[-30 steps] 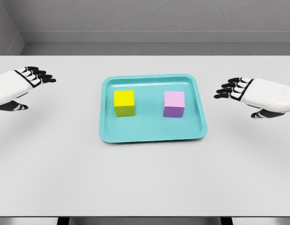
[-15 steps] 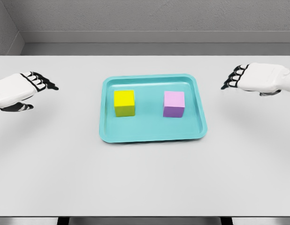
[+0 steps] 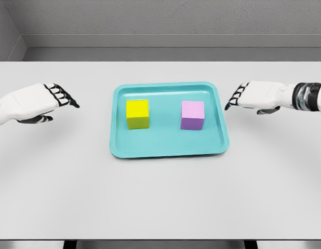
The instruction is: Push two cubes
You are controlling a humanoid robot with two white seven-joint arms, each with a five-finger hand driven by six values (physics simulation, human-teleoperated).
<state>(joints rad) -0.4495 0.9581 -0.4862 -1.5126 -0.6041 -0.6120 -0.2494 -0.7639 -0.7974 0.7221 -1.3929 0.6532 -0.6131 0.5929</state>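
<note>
Nothing pushed yet: yellow cube [image 3: 137, 113] and pink cube [image 3: 192, 114] apart inside teal tray [image 3: 168, 148]; left hand [image 3: 33, 101] and right hand [image 3: 256, 97] outside, fingers loosely extended, empty.

Before me a wide pale grey bench [image 3: 160, 197] with a smooth matte top, behind it a rough grey wall [image 3: 171, 15], a lighter ledge [image 3: 171, 53] along its foot, soft even light, faint shadows on my bench
</note>
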